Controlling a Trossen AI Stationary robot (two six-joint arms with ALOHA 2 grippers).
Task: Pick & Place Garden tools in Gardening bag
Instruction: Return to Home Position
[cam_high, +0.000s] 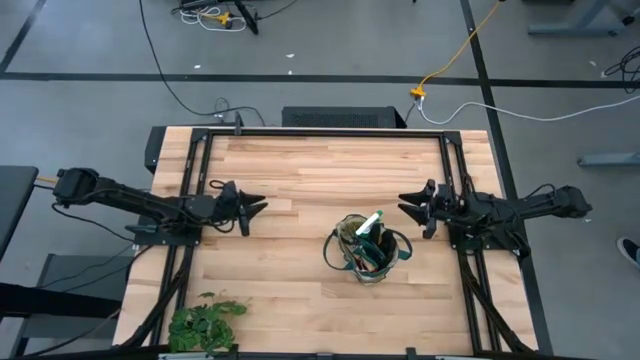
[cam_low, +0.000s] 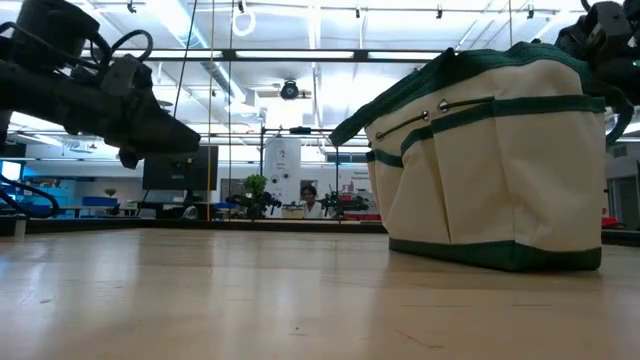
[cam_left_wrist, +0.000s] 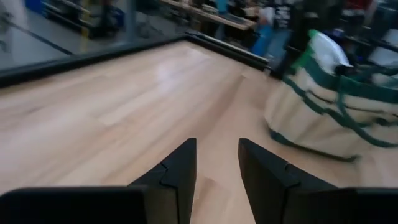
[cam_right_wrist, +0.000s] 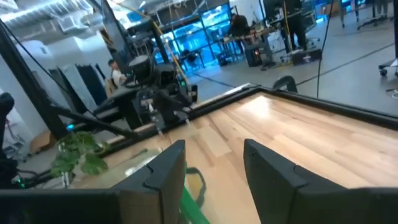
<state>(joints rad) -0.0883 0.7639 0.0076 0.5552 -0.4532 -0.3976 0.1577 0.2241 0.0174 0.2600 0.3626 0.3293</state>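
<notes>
Left gripper (cam_high: 258, 205): hovers over the table's left side, jaws spread with nothing between them. It reads as a parked pose, pointing toward the middle.
Right gripper (cam_high: 405, 204): mirrored on the right, near the bag, jaws parted and empty too.
Gardening bag (cam_high: 345, 258): upright on the wooden table (cam_high: 300, 170), between the arms and nearer the right one, mouth facing up so tools can drop straight in.
Spray bottle (cam_high: 371, 222): white nozzle pokes out of the bag's top (the rest inside is too dark to tell apart).
Leafy plant bunch (cam_high: 205, 322): near-left edge, well apart from the bag. It isn't a tool, so it doesn't belong in there.
Verdict: no tools lie loose — packing looks finished.
</notes>
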